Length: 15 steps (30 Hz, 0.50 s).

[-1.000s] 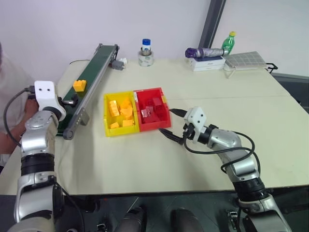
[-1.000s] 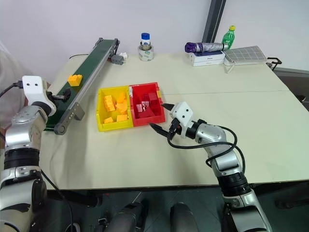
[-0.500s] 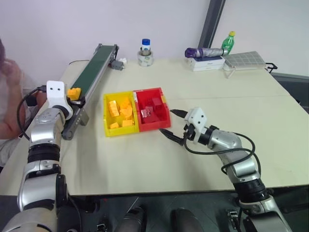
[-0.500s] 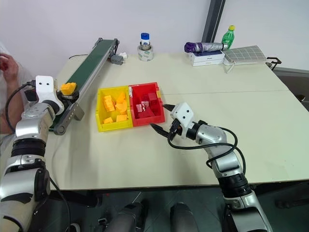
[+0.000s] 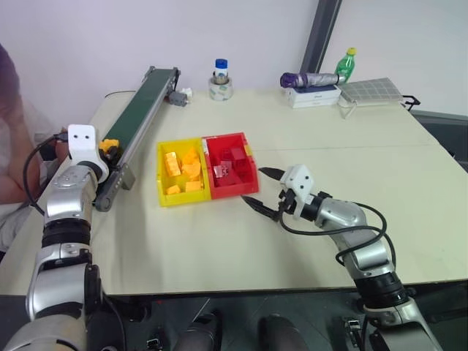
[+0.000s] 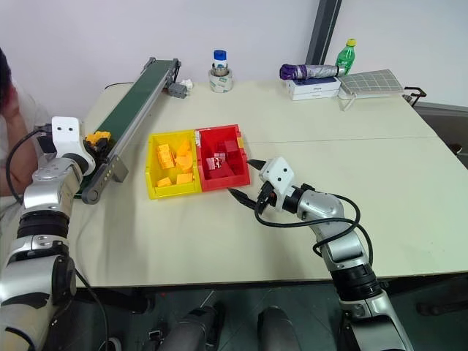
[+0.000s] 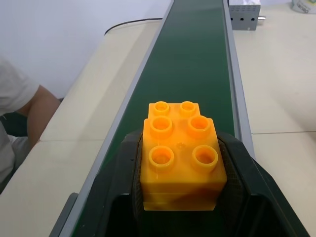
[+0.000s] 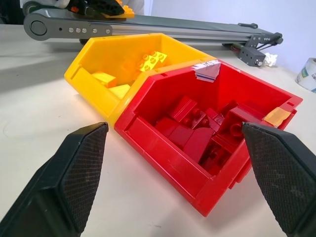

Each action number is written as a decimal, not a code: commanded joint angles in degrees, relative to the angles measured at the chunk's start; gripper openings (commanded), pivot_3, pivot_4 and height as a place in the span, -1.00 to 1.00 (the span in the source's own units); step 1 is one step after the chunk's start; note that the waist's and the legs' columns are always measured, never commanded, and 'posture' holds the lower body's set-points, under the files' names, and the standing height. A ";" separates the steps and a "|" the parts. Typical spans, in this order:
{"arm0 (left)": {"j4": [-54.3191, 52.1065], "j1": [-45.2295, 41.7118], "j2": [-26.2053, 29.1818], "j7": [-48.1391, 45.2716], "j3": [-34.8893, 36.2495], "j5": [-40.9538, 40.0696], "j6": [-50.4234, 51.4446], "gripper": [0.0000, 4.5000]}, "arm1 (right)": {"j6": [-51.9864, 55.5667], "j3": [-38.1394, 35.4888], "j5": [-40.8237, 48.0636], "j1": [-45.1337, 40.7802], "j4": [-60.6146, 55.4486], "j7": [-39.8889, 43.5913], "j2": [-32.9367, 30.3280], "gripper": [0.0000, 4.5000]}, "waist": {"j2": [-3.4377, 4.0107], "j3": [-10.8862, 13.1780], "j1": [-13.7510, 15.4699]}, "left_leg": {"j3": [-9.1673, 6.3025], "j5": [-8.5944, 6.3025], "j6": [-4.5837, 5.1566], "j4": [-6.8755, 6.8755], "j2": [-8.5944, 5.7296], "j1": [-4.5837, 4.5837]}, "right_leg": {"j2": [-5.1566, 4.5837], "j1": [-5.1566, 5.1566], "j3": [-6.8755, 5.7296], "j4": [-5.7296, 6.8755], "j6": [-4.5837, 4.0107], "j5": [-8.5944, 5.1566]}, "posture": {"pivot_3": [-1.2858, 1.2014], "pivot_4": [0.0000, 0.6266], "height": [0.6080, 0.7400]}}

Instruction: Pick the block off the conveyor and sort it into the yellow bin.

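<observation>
The left hand gripped the block on the belt. The right hand hung wide open beside the red bin.

Pale wall, beige table, grey post

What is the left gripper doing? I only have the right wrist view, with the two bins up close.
Observer: The left gripper is shut on the block, over the conveyor.
Operator: Which way is the block sitting?
Observer: Studs up, between the two fingers.
Operator: Anything else near that end?
Observer: A person's arm rests beside the table edge.
</observation>
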 commanded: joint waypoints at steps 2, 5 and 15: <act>-13.01 0.01 -1.54 -9.41 0.25 -6.60 -0.34 -0.40 | -1.28 -0.42 0.29 -1.03 -2.10 0.08 -0.02 1.00 | 0.00 0.00 0.19 | 0.00 0.00 0.00 0.01 0.00 0.00 | 0.00 0.01 0.00 0.00 0.00 0.00 | 0.03 -0.52 1.00; -19.36 1.33 -3.80 -13.36 -1.38 -9.32 1.87 -0.40 | -1.42 -0.35 0.23 -1.25 -1.85 0.10 0.08 1.00 | 0.00 0.00 0.14 | -0.01 0.00 0.00 0.08 -0.03 0.00 | -0.04 0.09 -0.02 -0.02 0.00 0.00 | 0.03 -0.52 1.00; -20.11 3.21 -8.01 -11.27 -9.49 -2.31 2.44 -0.40 | -1.25 -0.96 0.13 -0.92 -2.58 -0.68 -0.14 1.00 | 0.00 0.00 -0.25 | 0.01 0.01 0.02 0.08 0.00 0.05 | 0.02 0.04 0.03 0.07 -0.01 0.01 | 0.03 -0.52 1.00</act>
